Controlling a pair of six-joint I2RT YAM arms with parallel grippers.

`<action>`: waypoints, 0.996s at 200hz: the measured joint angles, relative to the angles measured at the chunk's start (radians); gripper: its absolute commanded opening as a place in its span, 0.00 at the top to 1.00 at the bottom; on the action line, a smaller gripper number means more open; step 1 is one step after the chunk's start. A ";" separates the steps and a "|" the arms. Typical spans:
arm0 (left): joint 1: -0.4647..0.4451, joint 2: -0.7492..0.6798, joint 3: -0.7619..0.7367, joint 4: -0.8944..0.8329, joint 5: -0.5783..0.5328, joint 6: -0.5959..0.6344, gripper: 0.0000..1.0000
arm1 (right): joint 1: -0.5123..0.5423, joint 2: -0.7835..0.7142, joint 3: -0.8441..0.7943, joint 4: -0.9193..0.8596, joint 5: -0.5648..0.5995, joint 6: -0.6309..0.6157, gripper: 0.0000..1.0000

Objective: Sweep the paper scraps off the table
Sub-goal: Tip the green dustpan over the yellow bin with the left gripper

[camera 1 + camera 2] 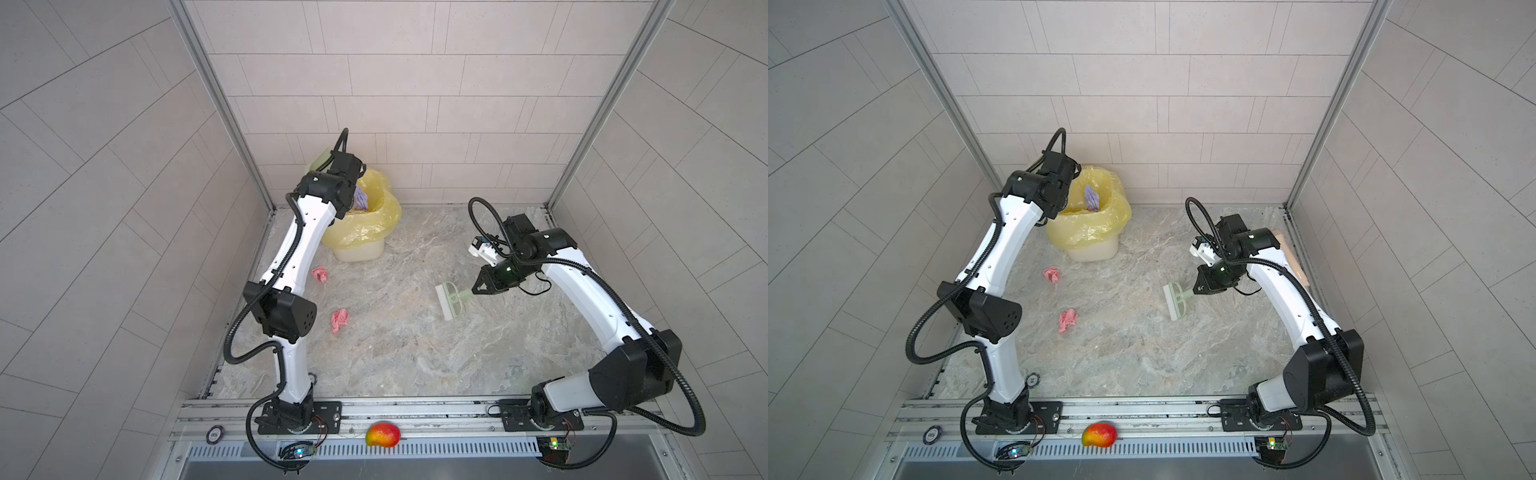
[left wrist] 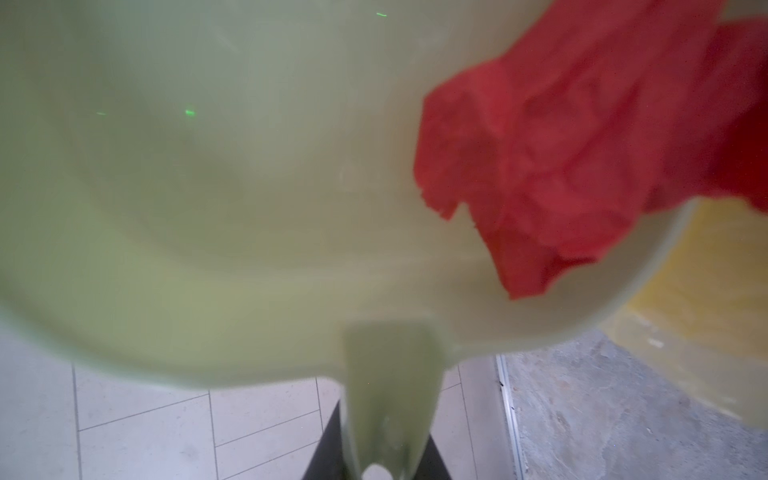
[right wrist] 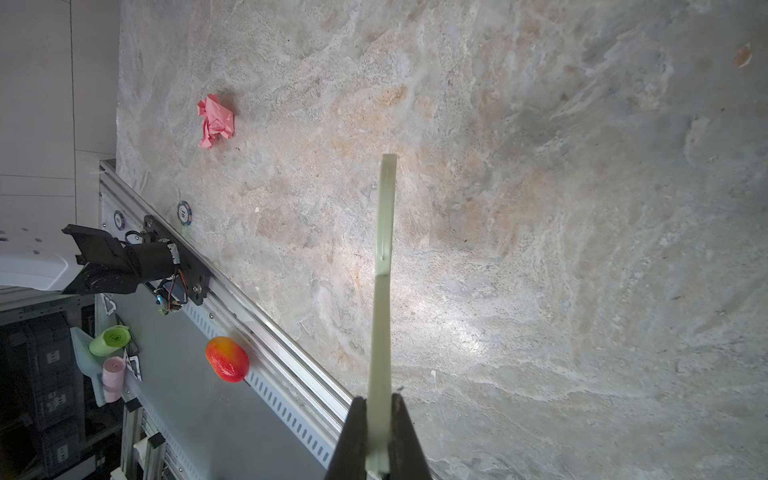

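Two pink paper scraps [image 1: 320, 274] [image 1: 340, 321] lie on the left of the table [image 1: 415, 353], seen in both top views [image 1: 1052, 274] [image 1: 1068, 321]. One shows in the right wrist view [image 3: 216, 120]. My left gripper [image 2: 384, 453] is shut on the handle of a pale green dustpan [image 2: 208, 208], tilted over the bin [image 1: 357, 251]. A red scrap [image 2: 561, 166] lies at the pan's edge. A purple scrap [image 1: 1092, 198] sits inside the bin. My right gripper [image 1: 473, 289] [image 3: 379, 415] is shut on the handle of a pale green brush [image 1: 451, 301] [image 3: 384, 249] just above the table's right half.
The white bin [image 1: 1092, 251] with its yellow bag stands at the back left by the wall. A red-yellow mango [image 1: 382, 434] rests on the front rail. A poker chip [image 1: 1032, 379] lies beside the left arm's base. Metal rails edge the table.
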 measured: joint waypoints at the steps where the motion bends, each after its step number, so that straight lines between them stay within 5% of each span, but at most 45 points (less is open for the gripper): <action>1: -0.001 0.000 -0.005 0.007 -0.004 0.008 1.00 | 0.000 0.000 -0.001 0.000 0.000 0.001 1.00; 86: -0.033 -0.067 -0.329 0.581 -0.213 0.574 1.00 | 0.000 -0.036 -0.047 0.025 -0.009 0.022 1.00; 122: -0.033 -0.092 -0.377 0.729 -0.234 0.699 1.00 | 0.000 -0.036 -0.047 0.028 -0.010 0.022 1.00; 162: -0.034 -0.116 -0.380 0.755 -0.247 0.659 1.00 | 0.000 -0.036 -0.056 0.051 -0.022 0.035 1.00; 199: -0.056 -0.151 -0.343 0.563 -0.189 0.350 1.00 | 0.017 -0.036 -0.100 0.119 -0.051 0.089 1.00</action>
